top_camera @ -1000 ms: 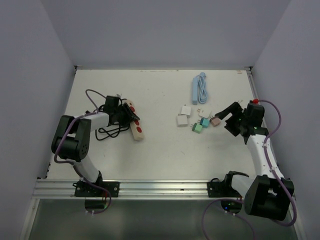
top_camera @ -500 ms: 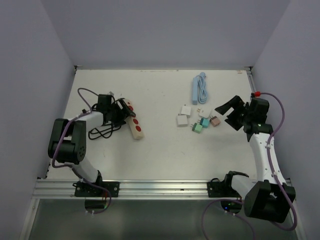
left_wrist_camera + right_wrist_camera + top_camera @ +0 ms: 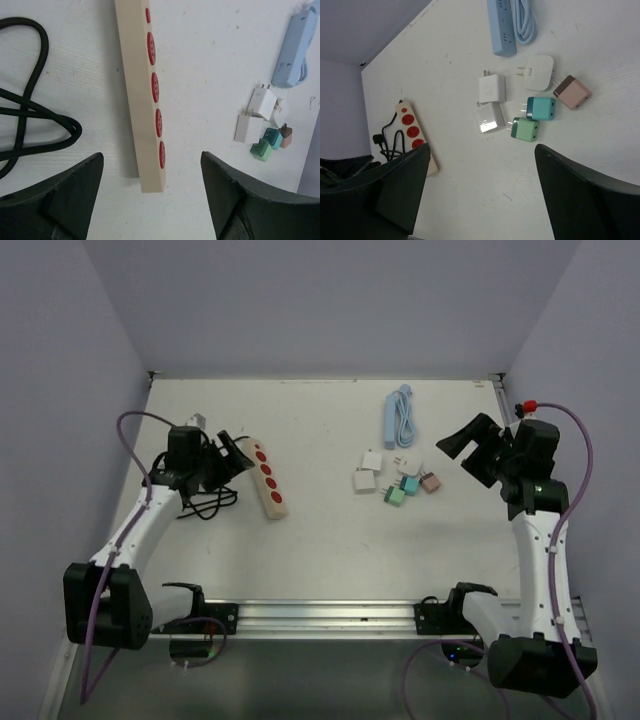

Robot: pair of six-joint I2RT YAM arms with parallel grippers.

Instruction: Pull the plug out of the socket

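Left gripper [image 3: 231, 453]: hovering beside power strip [image 3: 268, 478], jaws gaping, gripping nothing.
Right gripper [image 3: 463, 453]: hanging raised, jaws wide, empty.
Strip build: long beige plastic bar, round red sockets [image 3: 155, 87].

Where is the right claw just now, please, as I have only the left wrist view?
Observer: The right claw hangs open and empty above the white table, to the right of the cluster of small plug adapters.
Operator: Does the far end of the long cream power strip carry a plug?
Observer: No; the top view shows five red sockets on it, all bare.
Operator: How many adapters lie in that cluster?
Observer: The right wrist view shows six: three white adapters, one teal adapter, one green adapter, one pink adapter.
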